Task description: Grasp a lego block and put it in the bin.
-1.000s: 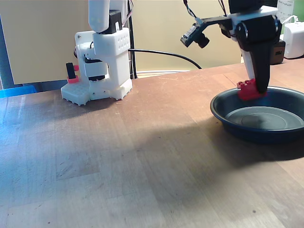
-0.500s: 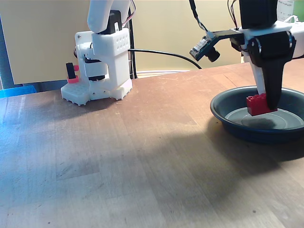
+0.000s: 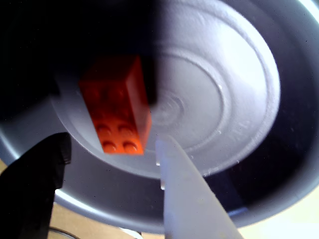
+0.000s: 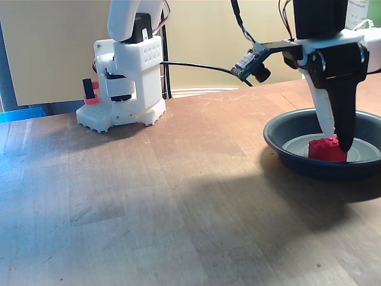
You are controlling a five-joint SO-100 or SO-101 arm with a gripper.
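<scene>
A hobby or home workbench: a worn wooden surface (image 4: 149, 196) carries the white 3D-printed arm base (image 4: 127, 83), loose black cables (image 4: 208, 67) trail behind it, and a plain beige board (image 4: 53, 47) backs the surface

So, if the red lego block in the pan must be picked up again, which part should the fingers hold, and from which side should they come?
Grip the lego block across its two long side walls, coming straight down from above. It seems to lie flat, studs up, on the bottom of the bin, whose raised rim blocks a sideways approach. The long walls are flat and parallel. The gripper already stands over it.
</scene>
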